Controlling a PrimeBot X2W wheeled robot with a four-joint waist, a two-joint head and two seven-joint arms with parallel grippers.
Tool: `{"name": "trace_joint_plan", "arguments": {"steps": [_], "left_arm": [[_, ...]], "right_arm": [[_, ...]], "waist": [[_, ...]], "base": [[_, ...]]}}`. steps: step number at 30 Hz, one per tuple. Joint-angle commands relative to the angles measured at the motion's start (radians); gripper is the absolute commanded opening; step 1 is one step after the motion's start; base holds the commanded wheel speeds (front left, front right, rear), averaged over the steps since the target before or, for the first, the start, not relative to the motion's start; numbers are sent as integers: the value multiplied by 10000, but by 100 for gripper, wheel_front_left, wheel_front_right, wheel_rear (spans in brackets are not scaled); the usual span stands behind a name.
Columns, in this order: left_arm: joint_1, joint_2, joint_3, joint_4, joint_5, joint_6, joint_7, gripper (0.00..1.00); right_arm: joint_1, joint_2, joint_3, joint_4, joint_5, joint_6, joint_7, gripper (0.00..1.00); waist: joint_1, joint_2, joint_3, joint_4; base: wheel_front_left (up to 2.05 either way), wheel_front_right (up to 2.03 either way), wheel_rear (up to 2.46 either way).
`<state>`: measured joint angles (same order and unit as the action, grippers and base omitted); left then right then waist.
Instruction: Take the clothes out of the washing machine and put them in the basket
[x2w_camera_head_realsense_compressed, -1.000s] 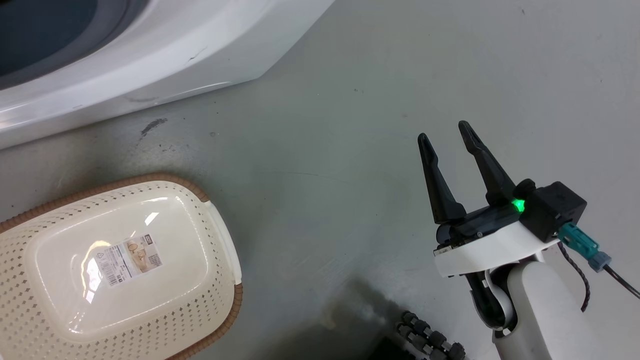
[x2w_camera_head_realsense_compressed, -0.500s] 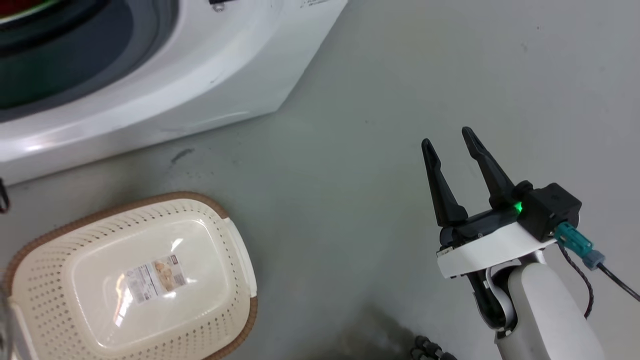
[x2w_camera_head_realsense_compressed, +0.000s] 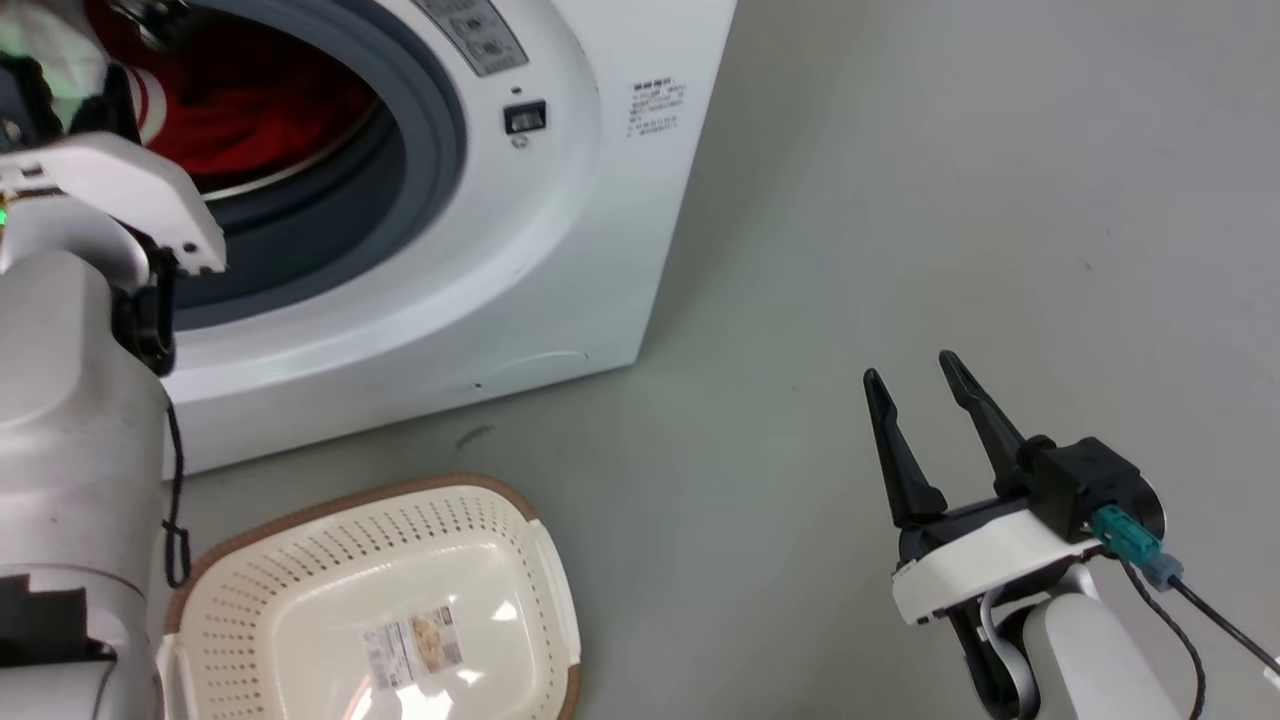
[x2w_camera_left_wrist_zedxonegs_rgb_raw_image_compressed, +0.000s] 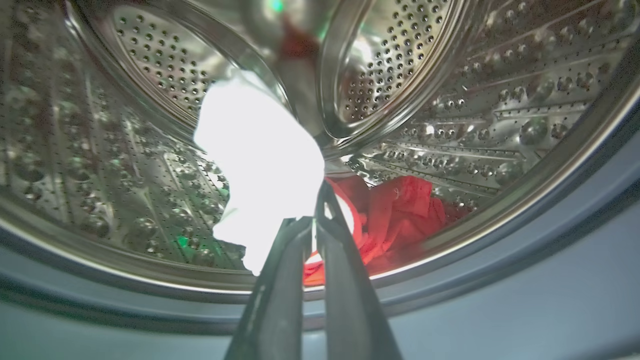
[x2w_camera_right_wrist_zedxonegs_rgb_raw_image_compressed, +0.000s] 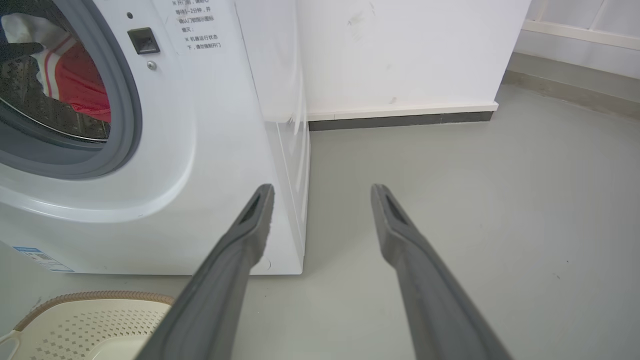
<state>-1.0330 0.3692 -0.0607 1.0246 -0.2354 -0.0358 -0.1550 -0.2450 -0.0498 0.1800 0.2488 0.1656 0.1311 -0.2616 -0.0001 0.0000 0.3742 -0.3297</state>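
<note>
**Clothes in the drum, basket in front of the machine**

The washing machine (x2w_camera_head_realsense_compressed: 560, 250) is standing white and square, its grey-rimmed porthole (x2w_camera_head_realsense_compressed: 440, 130) lying open. The clothes (x2w_camera_left_wrist_zedxonegs_rgb_raw_image_compressed: 395, 210) are lying bunched at the bottom of the perforated steel drum (x2w_camera_left_wrist_zedxonegs_rgb_raw_image_compressed: 125, 165), red with white striped trim. One white part is hanging raised above the heap, pinched by the left gripper (x2w_camera_left_wrist_zedxonegs_rgb_raw_image_compressed: 314, 212). The basket (x2w_camera_head_realsense_compressed: 300, 560), cream with a brown rim, is sitting upright on the floor (x2w_camera_head_realsense_compressed: 850, 250) just in front of the machine, a label showing in its base.

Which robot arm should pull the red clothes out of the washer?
Left. The left end effector is inside the washing machine drum, closed on the clothes. The right end effector hangs open over the floor, beside the machine.
</note>
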Motion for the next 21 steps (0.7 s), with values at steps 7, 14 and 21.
{"name": "trace_joint_plan", "arguments": {"steps": [7,14,21], "left_arm": [[898,-564,37,160,-332,-179,-828,0],[1951,-946,86,-748,-542,-348,-1086,0],[2932,-1275,-159,-2514,-409,-504,-1121,0]], "right_arm": [[611,-9,-292,-119,-264,-7,317,100],[1168,-7,-662,-398,-414,-7,693,100],[1605,-7,-871,-848,-562,-7,1024,100]], "waist": [[1,0,-1667,773],[1,0,-2545,1168],[1,0,-3031,1631]], "base": [[0,0,0],[0,0,0],[0,0,0]]}}
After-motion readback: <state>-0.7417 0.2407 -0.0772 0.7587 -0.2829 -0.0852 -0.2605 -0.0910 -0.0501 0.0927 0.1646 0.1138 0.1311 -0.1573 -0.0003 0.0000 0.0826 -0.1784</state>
